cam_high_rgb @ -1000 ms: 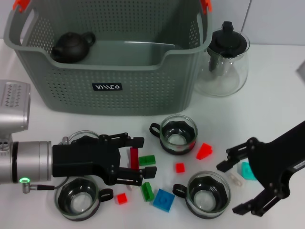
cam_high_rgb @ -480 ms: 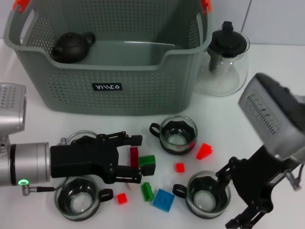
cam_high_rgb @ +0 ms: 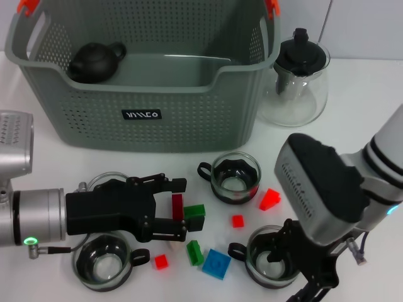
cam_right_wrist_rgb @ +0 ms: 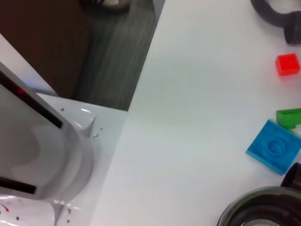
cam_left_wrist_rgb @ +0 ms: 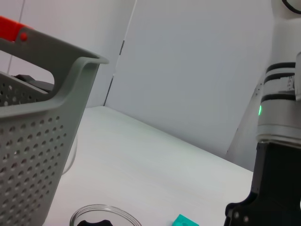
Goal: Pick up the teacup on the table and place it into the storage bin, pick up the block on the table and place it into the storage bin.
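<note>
With its jaws apart over the teacup (cam_high_rgb: 272, 258), the right gripper (cam_high_rgb: 301, 269) could tip it; the left gripper (cam_high_rgb: 177, 217), jaws apart around the dark red block (cam_high_rgb: 177, 207), may scatter neighbours.

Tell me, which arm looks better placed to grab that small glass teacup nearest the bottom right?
The right, probably. The right gripper hangs directly over the glass teacup with a black handle, while the left gripper sits farther off among the red upright block and the green block.
</note>
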Tool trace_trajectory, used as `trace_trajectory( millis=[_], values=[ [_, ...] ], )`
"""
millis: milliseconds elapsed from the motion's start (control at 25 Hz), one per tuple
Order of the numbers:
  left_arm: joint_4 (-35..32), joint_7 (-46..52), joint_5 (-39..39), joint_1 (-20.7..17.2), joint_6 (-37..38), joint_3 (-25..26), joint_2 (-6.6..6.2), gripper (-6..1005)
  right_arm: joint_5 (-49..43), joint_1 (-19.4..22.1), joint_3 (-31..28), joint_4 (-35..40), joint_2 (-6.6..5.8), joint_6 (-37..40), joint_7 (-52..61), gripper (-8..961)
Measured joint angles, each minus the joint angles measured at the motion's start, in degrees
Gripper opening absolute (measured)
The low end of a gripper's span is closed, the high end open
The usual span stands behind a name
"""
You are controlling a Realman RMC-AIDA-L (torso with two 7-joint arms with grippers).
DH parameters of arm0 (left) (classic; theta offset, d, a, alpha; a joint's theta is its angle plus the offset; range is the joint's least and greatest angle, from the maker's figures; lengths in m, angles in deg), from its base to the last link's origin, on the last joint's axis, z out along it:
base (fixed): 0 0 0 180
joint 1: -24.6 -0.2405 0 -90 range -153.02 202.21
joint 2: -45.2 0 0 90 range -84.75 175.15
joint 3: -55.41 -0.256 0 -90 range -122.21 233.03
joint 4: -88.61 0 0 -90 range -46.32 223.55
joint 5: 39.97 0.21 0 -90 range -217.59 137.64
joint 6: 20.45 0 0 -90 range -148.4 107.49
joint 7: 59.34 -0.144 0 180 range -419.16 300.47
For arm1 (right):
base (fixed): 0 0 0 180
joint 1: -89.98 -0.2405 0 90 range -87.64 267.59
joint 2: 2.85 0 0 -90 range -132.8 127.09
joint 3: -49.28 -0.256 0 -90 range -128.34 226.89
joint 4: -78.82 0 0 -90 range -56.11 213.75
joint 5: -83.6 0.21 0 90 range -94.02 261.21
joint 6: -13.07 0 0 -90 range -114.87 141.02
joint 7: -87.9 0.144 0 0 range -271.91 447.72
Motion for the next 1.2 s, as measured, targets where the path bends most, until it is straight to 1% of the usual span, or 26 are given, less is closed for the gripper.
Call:
trace_trajectory(
  millis=[280,640,880,1000,1200],
  values=[
    [-0.01,-0.02,0.0,-0.33,-0.06,0.0,0.0,921,-0.13,0.66,4.47,0.5,0.08,-2.89,1.21,734],
    [-0.01,-0.02,0.0,-0.38,-0.77,0.0,0.0,921,-0.26,0.91,5.29,0.55,-0.07,-4.52,4.03,663],
    [0.07,-0.1,0.0,-0.38,-0.85,0.0,0.0,921,-0.84,1.0,5.48,0.64,-0.15,-3.5,4.19,424],
    [0.08,-0.11,0.0,-0.38,-0.85,0.0,-0.05,920,-1.43,0.97,5.53,0.84,-0.14,-2.87,4.05,216],
    [0.08,-0.11,0.0,-0.51,-0.85,0.0,-0.09,920,-1.45,1.94,5.02,3.37,-0.38,-2.29,3.78,76]
  ],
)
